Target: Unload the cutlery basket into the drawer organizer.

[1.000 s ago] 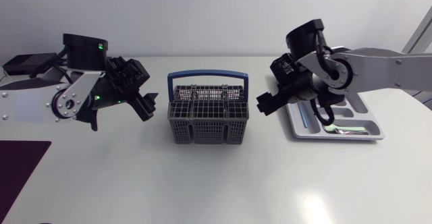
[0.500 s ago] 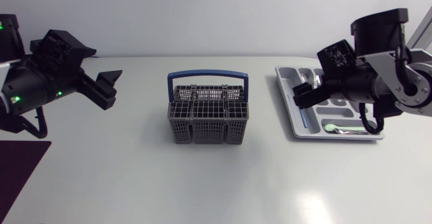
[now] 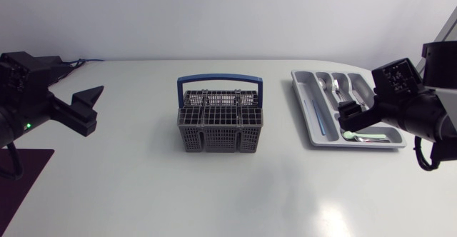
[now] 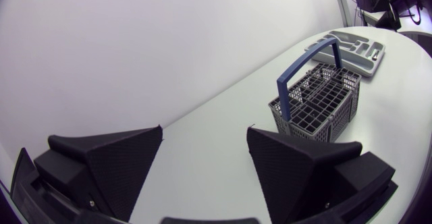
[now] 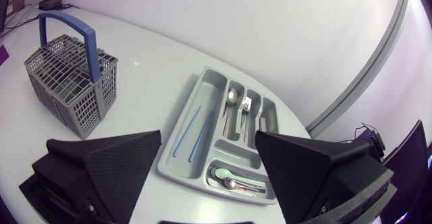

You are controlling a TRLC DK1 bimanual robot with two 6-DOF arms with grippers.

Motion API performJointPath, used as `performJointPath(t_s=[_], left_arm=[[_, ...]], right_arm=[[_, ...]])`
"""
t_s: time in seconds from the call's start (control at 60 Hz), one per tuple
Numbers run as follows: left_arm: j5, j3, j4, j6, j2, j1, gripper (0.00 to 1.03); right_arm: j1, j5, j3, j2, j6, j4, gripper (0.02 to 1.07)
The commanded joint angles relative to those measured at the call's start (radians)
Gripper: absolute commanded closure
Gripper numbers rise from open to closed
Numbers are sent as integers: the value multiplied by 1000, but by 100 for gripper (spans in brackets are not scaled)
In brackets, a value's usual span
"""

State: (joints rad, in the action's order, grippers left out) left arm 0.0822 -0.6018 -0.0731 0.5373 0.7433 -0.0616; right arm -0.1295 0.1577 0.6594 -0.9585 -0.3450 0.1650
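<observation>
Head view worries me on one count: a small piece lying low inside the basket [image 3: 219,126] could get missed, or a hand reaching in could snag the blue handle [image 3: 219,80]. That grey basket stands upright mid-table [image 3: 214,194], and I see nothing poking out. Both hands gape wide and empty: left hand [image 3: 87,111] well off one side of the basket, right hand [image 3: 348,121] beyond the other, by the tray [image 3: 303,98].

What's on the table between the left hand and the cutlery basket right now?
Nothing. The head view shows only bare white table between the left hand and the cutlery basket. The left wrist view agrees.
</observation>
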Motion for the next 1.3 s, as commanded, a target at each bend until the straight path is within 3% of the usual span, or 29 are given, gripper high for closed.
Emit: performJointPath(t_s=[0.0, 0.267, 0.683, 1.283], left_arm=[[11, 48, -7, -26, -53, 6, 5], [11, 116, -14, -71, -190, 29, 5], [73, 227, -47, -286, -384, 108, 5], [-33, 483, 35, -457, -629, 76, 5]], right_arm=[[8, 2, -53, 56, -22, -15, 7], [19, 2, -150, 211, -42, -25, 7], [21, -1, -291, 458, -68, -39, 7], [95, -108, -542, 799, 213, -125, 7]])
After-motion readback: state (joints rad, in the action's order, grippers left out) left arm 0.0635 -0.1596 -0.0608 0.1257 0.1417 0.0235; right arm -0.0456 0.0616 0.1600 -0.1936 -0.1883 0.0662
